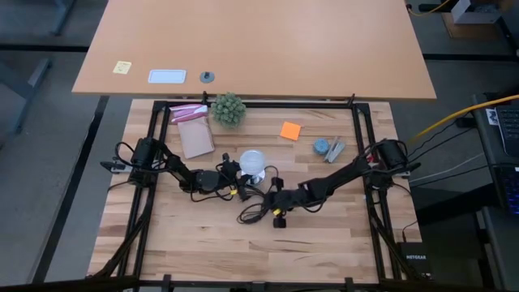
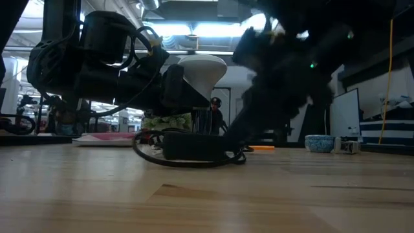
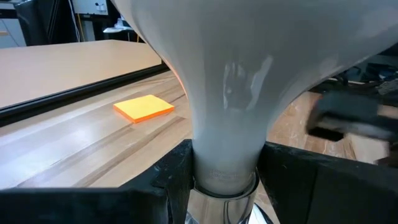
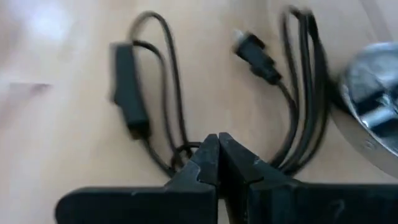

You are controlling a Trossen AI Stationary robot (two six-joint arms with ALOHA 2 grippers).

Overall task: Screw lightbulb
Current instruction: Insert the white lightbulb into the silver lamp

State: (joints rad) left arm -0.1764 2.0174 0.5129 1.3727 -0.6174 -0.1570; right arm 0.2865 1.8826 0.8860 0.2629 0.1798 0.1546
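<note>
The lightbulb [image 1: 252, 161], a frosted white globe, stands upright near the table's middle, globe up and silvery screw end [image 3: 222, 200] down. My left gripper [image 1: 240, 173] reaches in level from the table's left and is shut on it. The silver socket disc [image 4: 372, 106] lies on the wood with its thin black cord [image 4: 155, 93] looped beside it. Whether the screw end sits in the socket is hidden. My right gripper [image 4: 218, 140], coming from the right [image 1: 274, 203], is shut and slants down over the cord loops. My left gripper pinches the bulb's narrow neck [image 3: 225, 152], just above the metal screw end, between its two fingers [image 3: 177, 177]. The fingers come level from the table's left, one on each side of the neck. The bulb stands upright in the hold. My right gripper's shut tips stand just over a cord loop [image 4: 186, 149]; I cannot tell whether they touch it.
A spiky green ball plant [image 1: 228, 109], pink and brown packets [image 1: 193, 132], an orange sticky note [image 1: 290, 130] and a small blue dish [image 1: 322, 147] lie toward the far edge. The black frame rail [image 1: 357, 122] borders the wood. Bare wood lies toward the near edge.
</note>
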